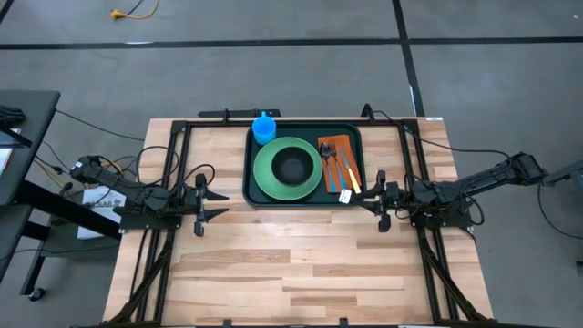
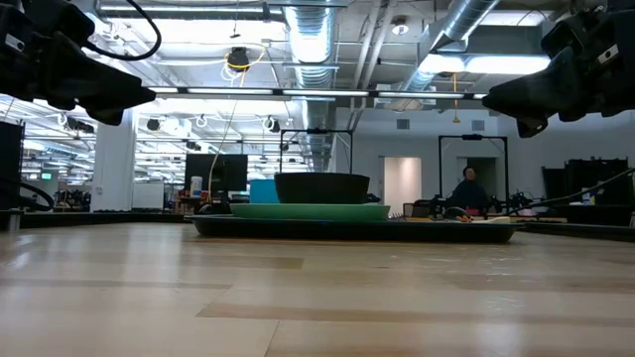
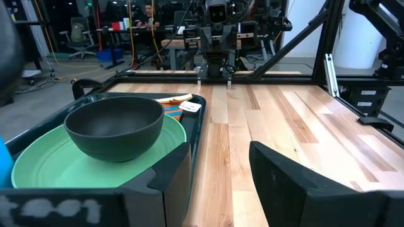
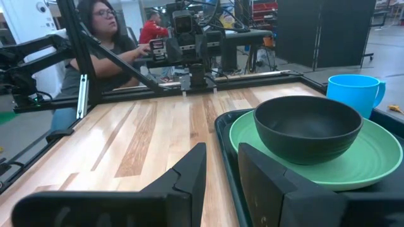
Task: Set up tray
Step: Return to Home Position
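The dark green tray (image 1: 350,195) lies flat at the middle of the table's far half. On it sit a round light-green plate (image 1: 270,178) with a black bowl (image 1: 291,165), a blue cup (image 1: 263,128) at the far left corner, and an orange napkin (image 1: 339,146) with utensils (image 1: 342,173). My left gripper (image 1: 226,202) hovers open just left of the tray's near left corner (image 3: 189,126). My right gripper (image 1: 363,199) hovers open at the tray's near right corner, and the rim (image 4: 222,135) shows between its fingers. The low view shows both arms raised above the tabletop.
Bare wood (image 1: 291,264) fills the table's near half. Black frame rails (image 1: 173,164) run along the table's left and right sides, with cables beside them. In the right wrist view a seated person (image 4: 101,38) shows beyond the table's left side.
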You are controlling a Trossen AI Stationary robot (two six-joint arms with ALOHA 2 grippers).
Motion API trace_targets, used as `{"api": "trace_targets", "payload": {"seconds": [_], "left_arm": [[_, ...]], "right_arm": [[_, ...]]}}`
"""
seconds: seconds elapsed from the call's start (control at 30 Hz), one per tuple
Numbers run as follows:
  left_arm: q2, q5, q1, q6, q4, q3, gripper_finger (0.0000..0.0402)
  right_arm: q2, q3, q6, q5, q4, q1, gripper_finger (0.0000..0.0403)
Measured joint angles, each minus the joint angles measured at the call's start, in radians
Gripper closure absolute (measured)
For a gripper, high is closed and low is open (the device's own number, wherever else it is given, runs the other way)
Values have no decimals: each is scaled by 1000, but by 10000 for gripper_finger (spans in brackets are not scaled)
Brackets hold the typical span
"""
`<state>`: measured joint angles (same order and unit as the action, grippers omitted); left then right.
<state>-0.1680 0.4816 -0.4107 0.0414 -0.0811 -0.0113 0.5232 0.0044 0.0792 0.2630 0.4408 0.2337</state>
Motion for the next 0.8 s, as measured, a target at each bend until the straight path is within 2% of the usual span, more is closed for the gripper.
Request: {"api": "trace_targets", "payload": {"seconds": [0.8], "left_arm": [[0, 0, 0, -4, 0, 0, 249]], "right_arm": [[0, 0, 0, 0, 0, 0, 317]]}}
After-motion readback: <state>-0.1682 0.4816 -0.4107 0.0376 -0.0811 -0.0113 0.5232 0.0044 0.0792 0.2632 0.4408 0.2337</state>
